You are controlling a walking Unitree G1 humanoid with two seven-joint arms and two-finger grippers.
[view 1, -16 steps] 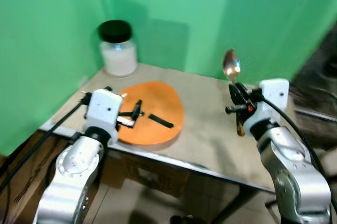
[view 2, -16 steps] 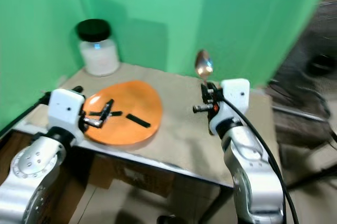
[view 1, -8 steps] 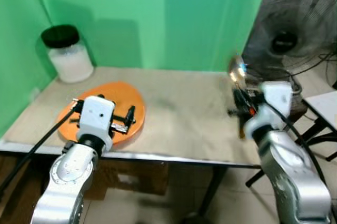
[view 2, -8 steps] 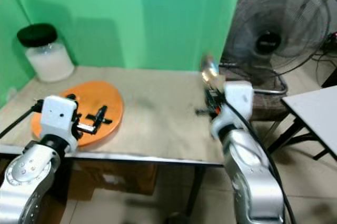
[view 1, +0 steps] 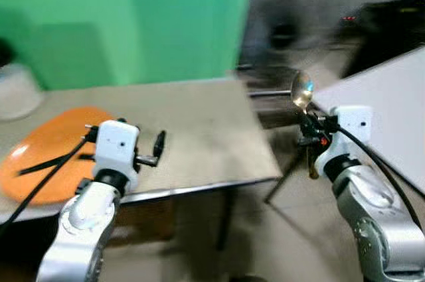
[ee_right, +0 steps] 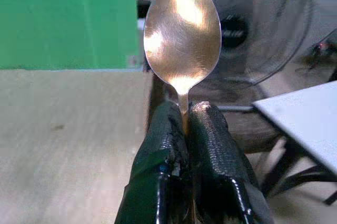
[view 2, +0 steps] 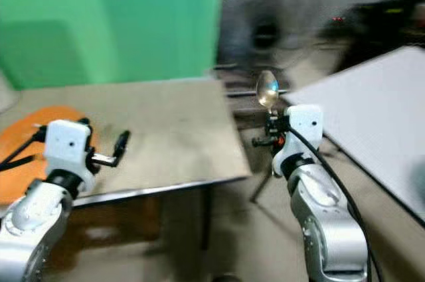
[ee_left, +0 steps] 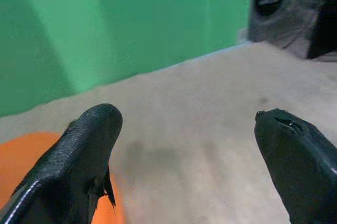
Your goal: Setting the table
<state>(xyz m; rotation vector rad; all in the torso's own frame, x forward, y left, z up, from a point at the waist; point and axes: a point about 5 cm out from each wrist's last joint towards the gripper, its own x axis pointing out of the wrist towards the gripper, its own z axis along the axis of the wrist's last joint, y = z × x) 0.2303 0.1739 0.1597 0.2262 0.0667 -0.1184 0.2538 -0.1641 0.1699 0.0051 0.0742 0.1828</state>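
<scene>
My right gripper point(view 1: 309, 125) is shut on a metal spoon point(view 1: 302, 90) that stands upright with its bowl on top; it hangs off the beige table's right end, above the floor. The spoon's bowl point(ee_right: 182, 29) rises above the pinched fingers point(ee_right: 210, 150) in the right wrist view. An orange plate point(view 1: 36, 156) lies on the beige table point(view 1: 199, 136) at the left. My left gripper point(view 1: 156, 149) is open over the table, just right of the plate, with nothing between its fingers point(ee_left: 84, 150).
A white table point(view 1: 385, 109) stands to the right. A dark standing fan point(ee_right: 263, 29) is behind the gap between the two tables. A green wall point(view 1: 119, 23) backs the beige table. The eye views are blurred.
The camera has swung right: plate and beige table slid left in view, the white table came in. The spoon stays held upright in my right gripper, now past the table's right end.
</scene>
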